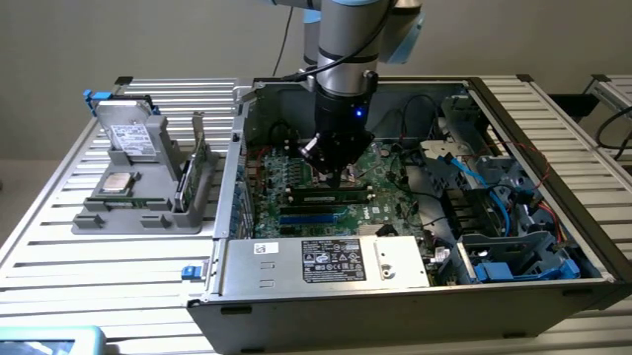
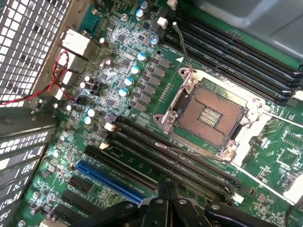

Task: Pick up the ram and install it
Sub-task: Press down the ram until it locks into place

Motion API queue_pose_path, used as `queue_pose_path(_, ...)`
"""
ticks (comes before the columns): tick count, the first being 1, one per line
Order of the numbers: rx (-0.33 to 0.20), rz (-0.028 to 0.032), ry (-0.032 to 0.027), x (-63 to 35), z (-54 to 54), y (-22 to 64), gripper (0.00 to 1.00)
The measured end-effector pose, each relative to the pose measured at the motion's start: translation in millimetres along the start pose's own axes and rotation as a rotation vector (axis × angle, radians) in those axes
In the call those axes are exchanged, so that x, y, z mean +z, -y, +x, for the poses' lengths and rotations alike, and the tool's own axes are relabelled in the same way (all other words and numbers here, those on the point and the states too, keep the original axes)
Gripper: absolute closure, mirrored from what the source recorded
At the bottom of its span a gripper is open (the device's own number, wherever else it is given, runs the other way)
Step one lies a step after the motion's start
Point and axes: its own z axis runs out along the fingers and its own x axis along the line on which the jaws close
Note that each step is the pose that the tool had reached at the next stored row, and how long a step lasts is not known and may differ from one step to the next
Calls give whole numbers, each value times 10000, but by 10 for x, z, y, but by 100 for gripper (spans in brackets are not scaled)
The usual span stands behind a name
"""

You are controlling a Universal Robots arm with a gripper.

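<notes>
The ram [image 1: 331, 198], a narrow green stick with black chips, stands on edge in a memory slot of the motherboard [image 1: 296, 177] inside the open computer case. My gripper [image 1: 338, 176] hangs straight down over the stick's middle, its tip just above the top edge; contact cannot be told. In the wrist view the gripper [image 2: 165, 196] is shut with its black fingers [image 2: 158, 208] pressed together and nothing between them. They point at the row of long black memory slots [image 2: 170, 161] beside the open processor socket [image 2: 208, 116].
The case's metal walls [image 1: 237, 148] ring the board. Blue cables and drive cages [image 1: 493, 214] crowd the exterior view's right, and a power supply [image 1: 331, 260] lies in front. A grey holder [image 1: 138, 211] outside on the left carries a drive, a silver chip and another green stick [image 1: 203, 166].
</notes>
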Motion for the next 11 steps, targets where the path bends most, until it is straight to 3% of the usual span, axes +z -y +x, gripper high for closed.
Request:
queue_pose_path(7,863,-60,-59,0,0,0,89)
queue_pose_path(11,1351,-80,-60,0,0,0,89)
